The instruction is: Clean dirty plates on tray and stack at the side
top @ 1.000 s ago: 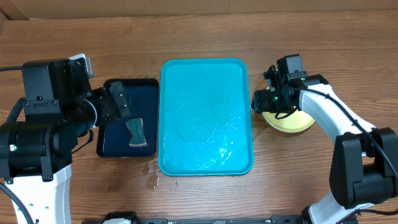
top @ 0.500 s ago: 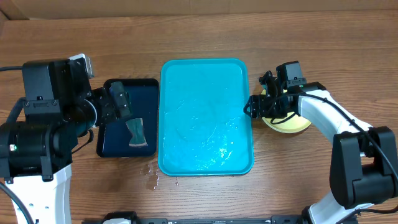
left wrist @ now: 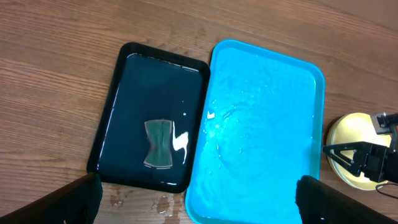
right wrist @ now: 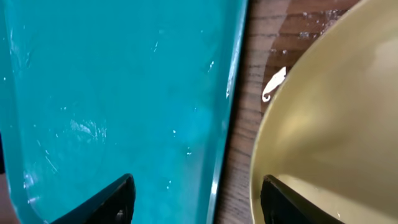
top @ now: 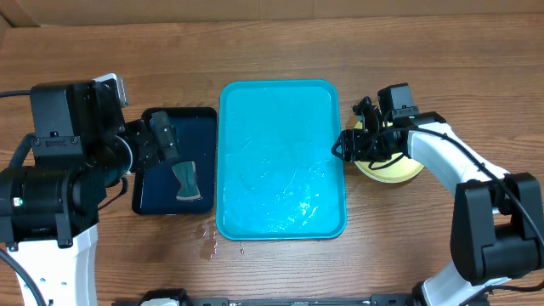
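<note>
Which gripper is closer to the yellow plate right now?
Right. The right gripper hangs open at the yellow plate, over its edge facing the blue tray. The left gripper is far off across the blue tray, over the black tray.

One turquoise tray [top: 280, 161], one black tray [top: 197, 136], one visible yellow plate [top: 396, 172].
</note>
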Motion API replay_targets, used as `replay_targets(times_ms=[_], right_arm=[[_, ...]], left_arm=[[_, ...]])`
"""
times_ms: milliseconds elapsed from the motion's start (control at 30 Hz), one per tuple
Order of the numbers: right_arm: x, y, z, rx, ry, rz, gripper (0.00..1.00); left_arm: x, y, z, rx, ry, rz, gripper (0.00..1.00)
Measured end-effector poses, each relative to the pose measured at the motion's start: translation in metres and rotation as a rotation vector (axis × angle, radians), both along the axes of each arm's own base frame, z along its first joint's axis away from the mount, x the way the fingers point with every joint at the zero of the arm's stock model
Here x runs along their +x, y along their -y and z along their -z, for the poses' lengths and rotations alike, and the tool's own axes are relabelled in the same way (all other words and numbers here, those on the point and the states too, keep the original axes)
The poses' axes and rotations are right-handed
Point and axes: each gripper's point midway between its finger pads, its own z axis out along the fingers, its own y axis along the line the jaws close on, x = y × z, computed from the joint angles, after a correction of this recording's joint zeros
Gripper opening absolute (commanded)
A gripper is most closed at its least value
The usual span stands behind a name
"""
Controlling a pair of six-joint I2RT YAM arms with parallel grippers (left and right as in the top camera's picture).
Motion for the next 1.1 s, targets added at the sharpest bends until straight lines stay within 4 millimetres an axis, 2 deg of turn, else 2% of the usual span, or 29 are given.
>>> replay_targets(times_ms=[100, 200, 367, 433, 567, 600, 633, 800, 1100], right_arm=[[0.004, 0.005, -0.01, -0.029, -0.009, 0.009, 0.7], [0.02, 0.012, -0.041, -0.077, 0.044, 0.026, 0.72], [0.049, 0.026, -0.125, -0.139, 0.254, 0.098, 0.73], [0.053, 0.031, -0.16, -0.15, 0.347, 0.13, 0.75], [0.049, 0.038, -0.208, -0.146, 0.484, 0.171, 0.78], [0.047, 0.039, -0.216, -0.145, 0.504, 0.177, 0.8], [0.044, 0.04, -0.224, -0.142, 0.524, 0.183, 1.0], [0.036, 0.044, -0.244, -0.143, 0.577, 0.198, 1.0], [0.035, 0.046, -0.242, -0.151, 0.569, 0.2, 1.0]], left_arm=[[0.0, 0.0, 0.0, 0.0, 0.0, 0.0, 1.0], [0.0, 0.0, 0.0, 0.0, 0.0, 0.0, 1.0], [0.0, 0.0, 0.0, 0.0, 0.0, 0.0, 1.0], [0.0, 0.0, 0.0, 0.0, 0.0, 0.0, 1.0], [0.0, 0.0, 0.0, 0.0, 0.0, 0.0, 1.0], [0.0, 0.0, 0.0, 0.0, 0.0, 0.0, 1.0], [0.0, 0.0, 0.0, 0.0, 0.0, 0.0, 1.0], [0.0, 0.0, 0.0, 0.0, 0.0, 0.0, 1.0], [0.0, 0.0, 0.0, 0.0, 0.0, 0.0, 1.0]])
